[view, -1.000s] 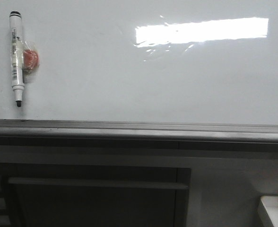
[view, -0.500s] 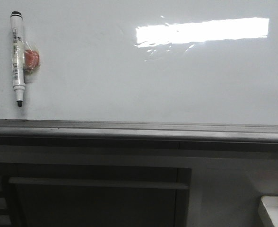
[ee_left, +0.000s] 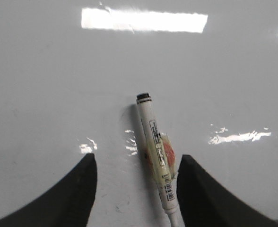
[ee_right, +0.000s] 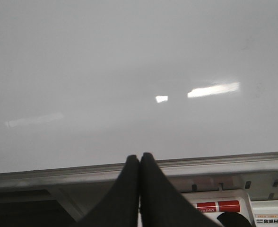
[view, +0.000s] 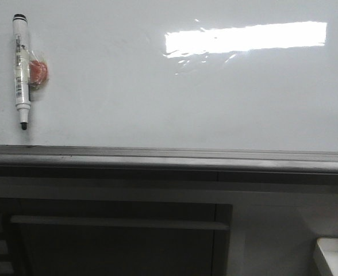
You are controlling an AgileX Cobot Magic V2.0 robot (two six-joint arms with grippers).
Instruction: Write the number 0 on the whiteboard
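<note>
The whiteboard (view: pixel 157 92) fills the upper front view, glossy white with a bright rectangular reflection and a grey ledge (view: pixel 169 156) below. No number 0 shows on it. A white marker (view: pixel 21 69) with an orange-red blob taped to it hangs tip down on the board at the far left. In the left wrist view my left gripper (ee_left: pixel 136 163) is open, its black fingers either side of the marker (ee_left: pixel 155 151), the marker close to one finger (ee_left: pixel 195 189). My right gripper (ee_right: pixel 139 158) is shut and empty in front of the ledge (ee_right: pixel 200 163).
A white tray (view: pixel 334 256) with a red item sits at the lower right of the front view. The right wrist view shows a red-labelled marker (ee_right: pixel 218 206) in a tray below the ledge. A dark cabinet with a grey bar (view: pixel 120 222) lies under the board.
The marker sits at the same height in the view as a second ago. The red item on the tray has stayed in place at the lower right edge.
</note>
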